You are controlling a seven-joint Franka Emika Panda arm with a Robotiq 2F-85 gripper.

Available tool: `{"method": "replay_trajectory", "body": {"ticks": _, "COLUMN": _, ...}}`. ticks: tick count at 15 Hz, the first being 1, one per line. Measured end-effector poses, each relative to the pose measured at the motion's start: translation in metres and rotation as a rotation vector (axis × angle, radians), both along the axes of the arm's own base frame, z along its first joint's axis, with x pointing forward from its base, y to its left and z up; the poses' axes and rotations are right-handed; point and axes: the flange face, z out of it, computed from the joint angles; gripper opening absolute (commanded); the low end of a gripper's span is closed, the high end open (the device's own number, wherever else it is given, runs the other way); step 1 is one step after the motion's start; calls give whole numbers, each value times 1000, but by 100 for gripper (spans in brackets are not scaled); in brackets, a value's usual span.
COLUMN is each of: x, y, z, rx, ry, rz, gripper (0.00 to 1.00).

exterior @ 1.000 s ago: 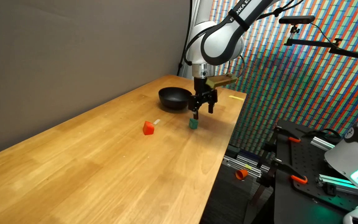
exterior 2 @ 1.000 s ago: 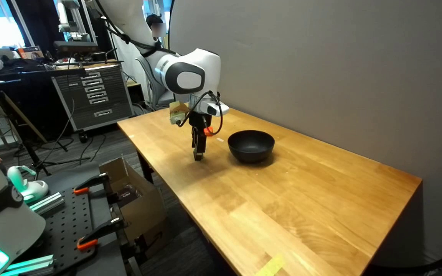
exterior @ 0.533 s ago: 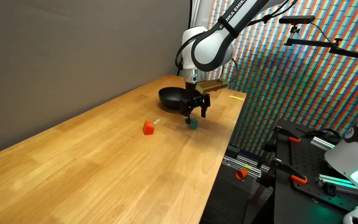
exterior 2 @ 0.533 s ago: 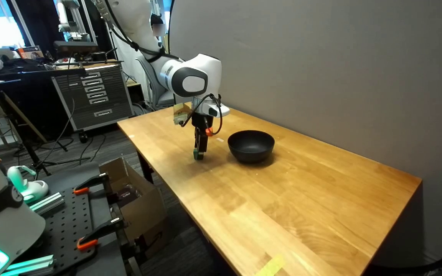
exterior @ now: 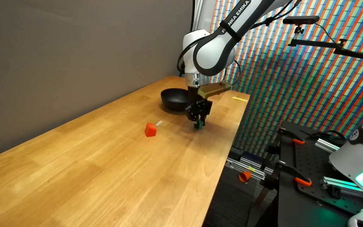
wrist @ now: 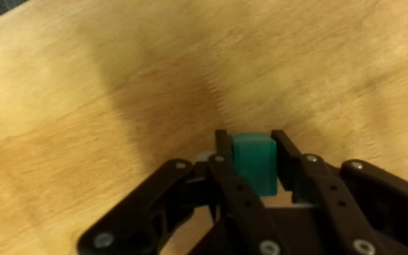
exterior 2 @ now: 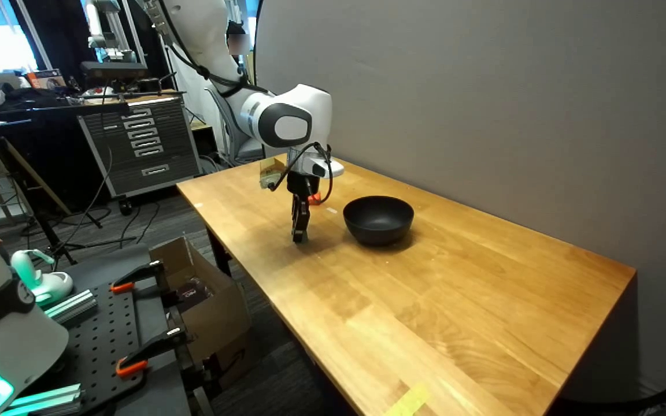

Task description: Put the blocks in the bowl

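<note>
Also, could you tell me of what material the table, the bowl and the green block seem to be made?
Table: apparently wood with a soft sheen; grain and a toothed seam show in the wrist view.
Bowl: matte to satin black, plastic or coated metal perhaps; no sharp reflections.
Green block: smooth, perhaps plastic or painted wood; faces evenly coloured, no visible grain.

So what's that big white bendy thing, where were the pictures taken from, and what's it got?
That's a robot arm, a machine that moves things. At its end is a black gripper, for pinching. Two pictures are taken from outside the robot; the close-up looks down from its wrist. On the wooden table are a black bowl and, outside it, a red block. The gripper's two fingers, one on each side, hold a green block. That block isn't lifted off the table yet.
</note>
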Motion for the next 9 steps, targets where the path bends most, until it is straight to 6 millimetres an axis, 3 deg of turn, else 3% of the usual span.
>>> {"method": "replay_trajectory", "body": {"ticks": 4, "x": 7, "y": -19, "z": 19, "rx": -77, "ry": -28, "rz": 19, "gripper": 7}}
{"method": "replay_trajectory", "body": {"ticks": 9, "x": 24, "y": -37, "z": 80, "rx": -212, "ry": -140, "rz": 62, "gripper": 7}}
